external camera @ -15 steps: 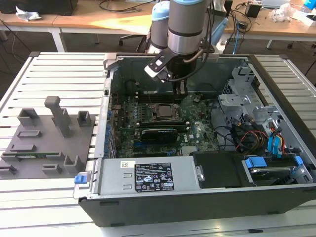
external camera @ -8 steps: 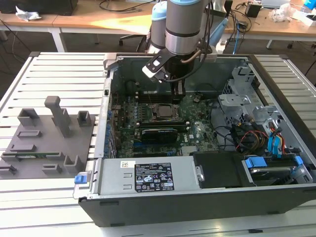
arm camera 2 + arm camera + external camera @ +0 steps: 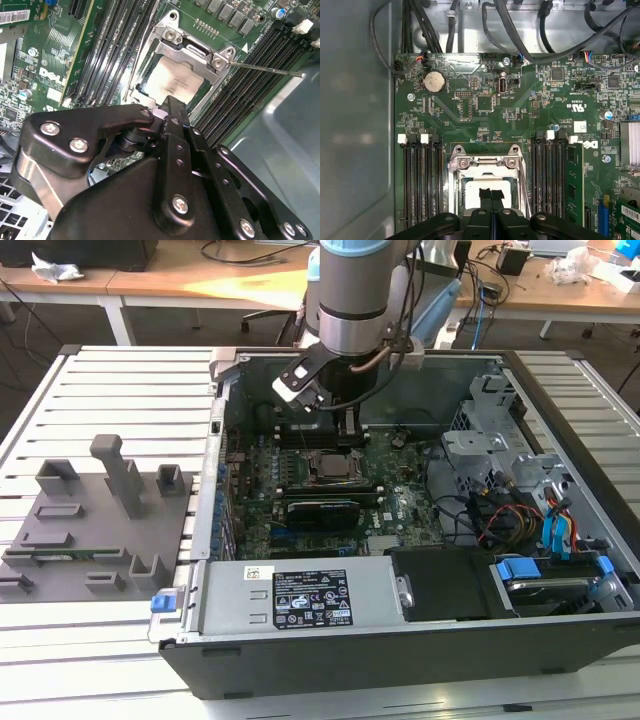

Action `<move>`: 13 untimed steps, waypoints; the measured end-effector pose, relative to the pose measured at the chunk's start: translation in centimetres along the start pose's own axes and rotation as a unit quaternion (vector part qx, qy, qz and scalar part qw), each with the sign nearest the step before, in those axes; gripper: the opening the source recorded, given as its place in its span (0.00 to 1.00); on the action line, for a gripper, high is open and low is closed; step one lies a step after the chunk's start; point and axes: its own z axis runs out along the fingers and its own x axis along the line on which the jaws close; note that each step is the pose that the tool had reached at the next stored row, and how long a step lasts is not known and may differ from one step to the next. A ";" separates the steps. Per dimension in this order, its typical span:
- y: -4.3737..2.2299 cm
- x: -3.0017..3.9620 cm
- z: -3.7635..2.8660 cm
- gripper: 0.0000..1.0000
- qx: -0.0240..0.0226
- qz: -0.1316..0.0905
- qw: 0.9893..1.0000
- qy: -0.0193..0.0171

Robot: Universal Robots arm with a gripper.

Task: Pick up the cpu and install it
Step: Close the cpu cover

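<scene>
The cpu [image 3: 175, 80] lies flat inside the open socket frame [image 3: 192, 47] on the green motherboard [image 3: 485, 100], its pale silvery top facing up. In the first wrist view the cpu [image 3: 504, 195] shows on either side of my black fingers. My gripper [image 3: 485, 192] is shut, its two fingers pressed together with nothing between them. The tips stand over the edge of the chip; I cannot tell if they touch it. In the exterior view the gripper [image 3: 347, 440] hangs straight down into the computer case, just above the socket [image 3: 330, 466].
Black memory slots [image 3: 422, 185] flank the socket on both sides. A thin metal lever [image 3: 265, 68] sticks out from the frame. A long black card [image 3: 322, 512], the power supply [image 3: 300, 598] and drive cages with cables [image 3: 520, 500] crowd the case. A grey fixture [image 3: 95, 520] lies outside.
</scene>
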 end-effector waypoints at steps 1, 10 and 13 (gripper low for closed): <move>0.00 0.00 0.00 0.11 0.000 0.000 1.000 0.000; 0.00 0.00 0.06 0.11 -0.003 -0.107 0.994 -0.001; 0.00 0.00 0.08 0.11 -0.004 -0.147 0.989 0.000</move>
